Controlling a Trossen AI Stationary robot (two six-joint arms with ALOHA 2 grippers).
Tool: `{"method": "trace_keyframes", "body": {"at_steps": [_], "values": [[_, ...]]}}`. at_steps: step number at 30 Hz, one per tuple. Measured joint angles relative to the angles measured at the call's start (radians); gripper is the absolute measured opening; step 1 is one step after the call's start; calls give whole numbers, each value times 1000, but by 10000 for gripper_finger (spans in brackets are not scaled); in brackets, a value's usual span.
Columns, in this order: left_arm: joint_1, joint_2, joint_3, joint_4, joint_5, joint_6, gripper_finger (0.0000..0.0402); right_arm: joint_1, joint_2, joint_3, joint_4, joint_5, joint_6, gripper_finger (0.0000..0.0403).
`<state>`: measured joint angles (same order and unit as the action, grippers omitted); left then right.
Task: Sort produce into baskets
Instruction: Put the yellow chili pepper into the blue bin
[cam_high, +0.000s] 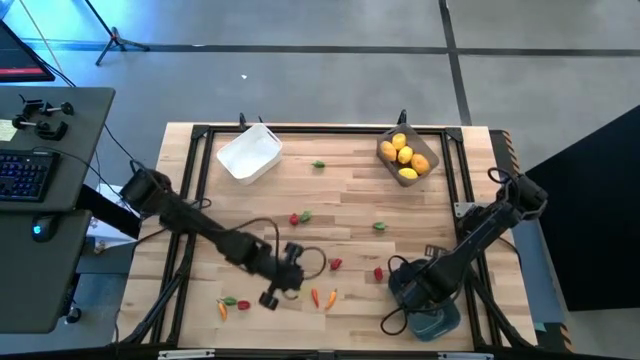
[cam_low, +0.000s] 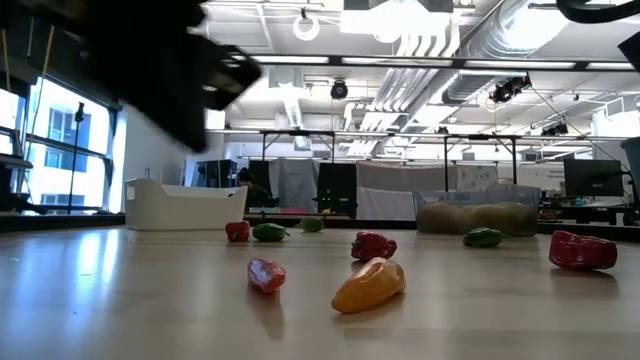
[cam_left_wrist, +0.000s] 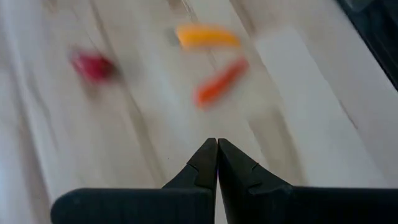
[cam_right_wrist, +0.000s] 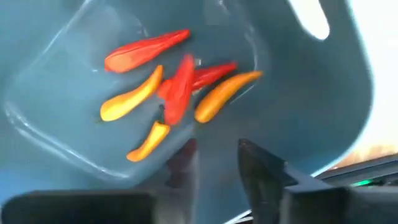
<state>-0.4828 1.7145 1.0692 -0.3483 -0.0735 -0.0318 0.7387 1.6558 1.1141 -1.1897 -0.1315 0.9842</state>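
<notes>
Right gripper (cam_right_wrist: 217, 165): hangs over the blue basket (cam_high: 432, 318) at the table's near right corner; fingers a little apart, nothing between them.
Blue basket contents: slim red and orange peppers (cam_right_wrist: 180, 87) lie in a loose heap, one red piece lying across the others.
Left gripper (cam_left_wrist: 217, 163): low over the near-left boards; fingers pressed together, empty.
Loose produce nearby: an orange pepper (cam_left_wrist: 207, 36) and a thin red-orange one (cam_left_wrist: 219, 82) lie just ahead of the left gripper, a red piece (cam_left_wrist: 93, 66) off to one side.
Mid table: small red and green pieces (cam_high: 300, 216) scattered, one red and one green almost touching.
Far side: white basket (cam_high: 250, 153) at the left, grey basket (cam_high: 408, 157) with yellow lemons (cam_high: 404, 155) at the right.
Risk: closed fingers would likely nudge a pepper rather than take it; the smooth, tapered pieces look apt to roll or skid.
Materials: glossy moulded plastic produce, rounded or pointed; smooth-walled baskets with rounded corners; pale planked wooden table (cam_high: 350, 190).
</notes>
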Motion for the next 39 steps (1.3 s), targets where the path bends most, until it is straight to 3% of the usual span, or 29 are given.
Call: {"method": "trace_keyframes", "body": {"at_steps": [6,11,20,24,30,39], "values": [[-139,0,71,-321,84,-214,0,-29,0,0,-1,19,-109,183],[-282,0,76,-410,214,-364,0,-59,0,0,-16,76,-181,212],[-481,0,72,-463,161,-578,37,-114,0,0,-22,150,-265,216],[-506,20,71,-540,98,-569,74,-132,-1,0,-22,151,-283,216],[-508,79,70,-530,94,-426,119,-137,-1,1,-34,138,-285,216],[-509,145,71,-554,155,-367,116,-137,-1,6,-61,81,-280,216]]}}
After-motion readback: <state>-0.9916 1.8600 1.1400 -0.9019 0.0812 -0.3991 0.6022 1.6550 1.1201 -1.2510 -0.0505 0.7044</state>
